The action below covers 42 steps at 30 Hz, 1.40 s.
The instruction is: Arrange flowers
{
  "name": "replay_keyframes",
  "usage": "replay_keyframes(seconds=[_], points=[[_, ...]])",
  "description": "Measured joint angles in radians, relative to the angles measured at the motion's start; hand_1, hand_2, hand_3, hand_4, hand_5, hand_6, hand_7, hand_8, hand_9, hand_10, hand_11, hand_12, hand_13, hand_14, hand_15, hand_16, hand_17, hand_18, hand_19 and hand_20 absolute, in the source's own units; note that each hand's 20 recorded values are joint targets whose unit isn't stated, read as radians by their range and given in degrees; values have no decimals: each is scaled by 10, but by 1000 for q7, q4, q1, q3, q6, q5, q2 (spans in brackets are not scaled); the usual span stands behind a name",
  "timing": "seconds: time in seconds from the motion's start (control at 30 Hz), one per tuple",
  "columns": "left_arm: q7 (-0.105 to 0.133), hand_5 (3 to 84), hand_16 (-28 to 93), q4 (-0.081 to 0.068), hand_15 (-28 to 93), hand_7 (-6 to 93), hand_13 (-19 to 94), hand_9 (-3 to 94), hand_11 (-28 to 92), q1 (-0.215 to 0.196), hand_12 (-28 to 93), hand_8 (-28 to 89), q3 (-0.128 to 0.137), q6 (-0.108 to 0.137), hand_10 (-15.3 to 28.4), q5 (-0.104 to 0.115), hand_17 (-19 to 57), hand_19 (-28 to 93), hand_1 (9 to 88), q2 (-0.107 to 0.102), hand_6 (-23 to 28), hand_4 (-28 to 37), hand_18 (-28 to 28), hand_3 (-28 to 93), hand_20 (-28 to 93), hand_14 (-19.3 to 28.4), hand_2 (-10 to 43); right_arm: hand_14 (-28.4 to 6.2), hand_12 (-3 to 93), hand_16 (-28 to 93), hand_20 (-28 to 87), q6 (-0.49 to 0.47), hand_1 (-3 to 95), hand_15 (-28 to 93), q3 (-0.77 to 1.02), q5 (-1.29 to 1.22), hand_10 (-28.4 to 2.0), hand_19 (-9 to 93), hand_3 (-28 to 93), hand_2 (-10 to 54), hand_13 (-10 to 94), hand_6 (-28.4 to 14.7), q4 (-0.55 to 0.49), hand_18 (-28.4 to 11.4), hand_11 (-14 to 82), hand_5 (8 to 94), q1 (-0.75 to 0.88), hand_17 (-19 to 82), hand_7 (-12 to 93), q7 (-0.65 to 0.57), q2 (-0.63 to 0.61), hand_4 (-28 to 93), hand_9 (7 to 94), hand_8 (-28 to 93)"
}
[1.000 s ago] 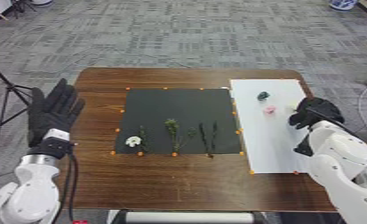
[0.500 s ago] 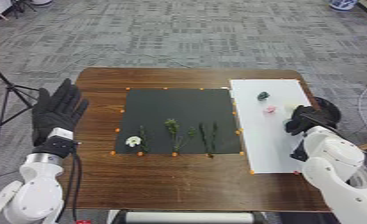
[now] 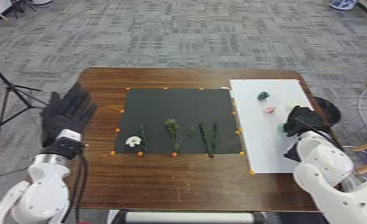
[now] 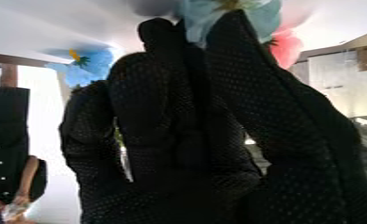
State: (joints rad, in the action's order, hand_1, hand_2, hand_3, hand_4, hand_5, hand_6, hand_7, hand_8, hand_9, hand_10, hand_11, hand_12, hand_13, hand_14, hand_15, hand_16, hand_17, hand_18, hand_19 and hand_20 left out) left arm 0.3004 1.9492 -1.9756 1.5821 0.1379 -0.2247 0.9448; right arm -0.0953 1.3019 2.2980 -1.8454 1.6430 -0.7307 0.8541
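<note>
My right hand (image 3: 305, 121) is over the right part of the white sheet (image 3: 266, 150), beside a pale green flower (image 3: 281, 128). Farther up the sheet lie a dark teal flower (image 3: 263, 95), a pink one (image 3: 269, 109) and a pale yellowish one (image 3: 292, 106). On the black mat (image 3: 175, 100) are a white flower (image 3: 133, 141), a leafy green sprig (image 3: 171, 126) and thin green stems (image 3: 214, 136). In the right wrist view my right hand (image 4: 184, 135) has its fingers partly curled, near blue (image 4: 89, 66), light blue (image 4: 194, 17) and pink (image 4: 287, 48) flowers. My open left hand (image 3: 67, 116) stands at the table's left edge.
Small orange markers (image 3: 252, 172) edge the mat and sheet on the brown table (image 3: 162, 185). A dark round container (image 3: 328, 110) stands off the table's right edge. A black tripod (image 3: 11, 87) is at the left on the floor.
My right hand has moved inward from the sheet's right edge and slightly nearer the robot, uncovering the dark container. My left hand has shifted a little to the right.
</note>
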Motion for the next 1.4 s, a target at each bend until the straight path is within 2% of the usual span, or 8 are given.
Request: replay_keyframes(seconds=[0.23, 0.43, 0.6, 0.77, 0.93, 1.03, 1.27, 1.4], points=[[0, 374, -49, -4, 117, 95, 169, 262, 142, 9, 71, -88, -14, 10, 116, 4, -49, 203, 234, 0, 60, -283, 88, 653, 102, 67, 205, -84, 360, 417, 412, 47, 582, 641, -19, 45, -83, 864, 702, -95, 679, -1, 12, -230, 86, 751, 0, 393, 357, 10, 0, -283, 810, 36], [3, 374, -49, -2, 121, 95, 169, 262, 143, -4, 71, -88, 6, 15, 115, 9, -50, 204, 243, 0, 61, -283, 89, 608, 102, 68, 217, -81, 365, 426, 414, 136, 578, 634, -22, 67, -87, 865, 718, -95, 682, -6, 3, -231, 85, 755, 15, 394, 354, 11, -2, -283, 814, 52], [13, 375, -48, 5, 122, 94, 170, 264, 144, -41, 71, -88, 56, 19, 116, 18, -51, 204, 270, 4, 61, -283, 90, 538, 103, 72, 223, -82, 366, 429, 414, 210, 573, 632, -33, 98, -88, 867, 730, -95, 685, -8, -54, -232, 86, 758, 24, 397, 349, 14, -17, -283, 818, 59], [29, 376, -48, 24, 123, 94, 171, 266, 144, -109, 72, -88, 132, 29, 117, 34, -52, 205, 272, 4, 62, -283, 90, 534, 103, 73, 223, -81, 367, 431, 414, 300, 573, 631, -95, 119, -90, 868, 731, -95, 685, -8, -101, -233, 85, 760, -15, 397, 346, 34, -26, -283, 818, 59], [51, 376, -47, 40, 124, 93, 173, 268, 144, -182, 72, -87, 200, 44, 117, 54, -52, 206, 282, 6, 63, -283, 91, 515, 104, 74, 224, -81, 367, 434, 414, 305, 573, 630, -187, 104, -88, 868, 731, -95, 685, -8, -106, -231, 84, 759, -114, 396, 345, 91, -15, -283, 818, 59], [64, 377, -47, 45, 123, 93, 175, 270, 145, -216, 73, -86, 222, 53, 118, 67, -52, 206, 318, 7, 63, -283, 91, 447, 104, 75, 227, -80, 366, 436, 415, 306, 573, 631, -243, 59, -85, 869, 731, -95, 684, -7, -101, -229, 84, 760, -182, 395, 345, 152, 4, -283, 819, 57], [77, 378, -45, 44, 125, 92, 177, 276, 145, -236, 76, -84, 219, 62, 122, 86, -52, 204, 341, 7, 64, -283, 92, 394, 105, 78, 229, -81, 367, 439, 416, 317, 573, 631, -436, -30, -83, 867, 731, -95, 682, -7, 1, -227, 84, 760, -372, 394, 346, 268, 88, -283, 819, 53], [76, 379, -46, 38, 126, 94, 177, 280, 150, -223, 77, -85, 203, 63, 123, 88, -53, 207, 298, 7, 64, -283, 92, 472, 107, 78, 227, -79, 366, 441, 417, 303, 572, 630, -526, -28, -83, 866, 731, -95, 682, -7, 96, -227, 84, 760, -463, 394, 348, 302, 177, -283, 820, 52]])
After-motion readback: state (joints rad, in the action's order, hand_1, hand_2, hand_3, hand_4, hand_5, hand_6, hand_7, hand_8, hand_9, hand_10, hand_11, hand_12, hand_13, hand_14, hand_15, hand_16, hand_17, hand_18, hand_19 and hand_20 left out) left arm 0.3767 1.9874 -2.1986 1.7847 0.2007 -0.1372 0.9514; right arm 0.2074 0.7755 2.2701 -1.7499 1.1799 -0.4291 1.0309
